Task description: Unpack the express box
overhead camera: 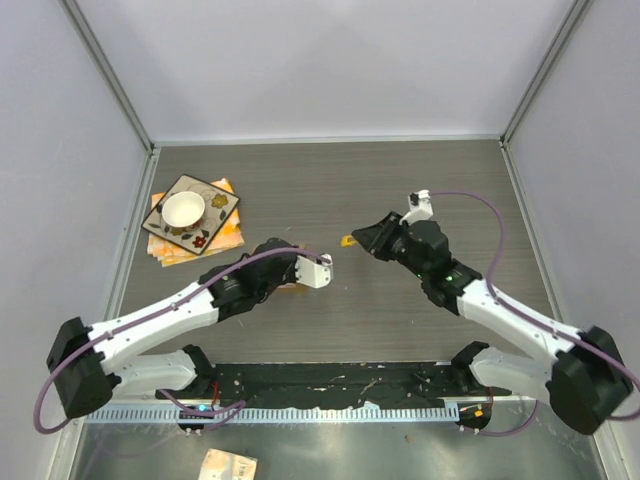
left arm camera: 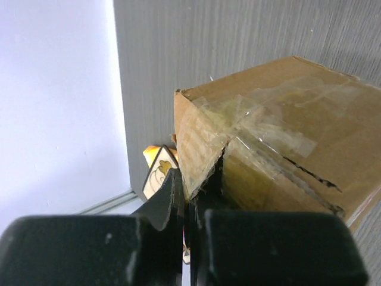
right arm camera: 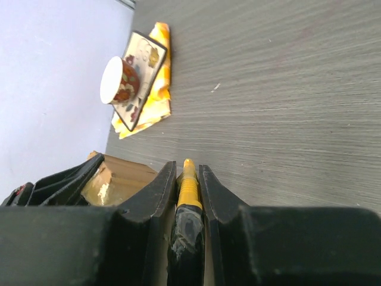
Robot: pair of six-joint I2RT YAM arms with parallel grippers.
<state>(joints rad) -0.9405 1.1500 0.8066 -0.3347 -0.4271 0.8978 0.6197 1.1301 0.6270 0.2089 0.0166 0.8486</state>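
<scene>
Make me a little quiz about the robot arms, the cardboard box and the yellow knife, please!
1. True or false: the right pincer is empty.
2. What seals the flaps of the express box? A) clear tape B) string C) staples
3. What stands on the patterned card?

Key:
1. False. It grips the yellow knife.
2. A.
3. A white cup.
</scene>
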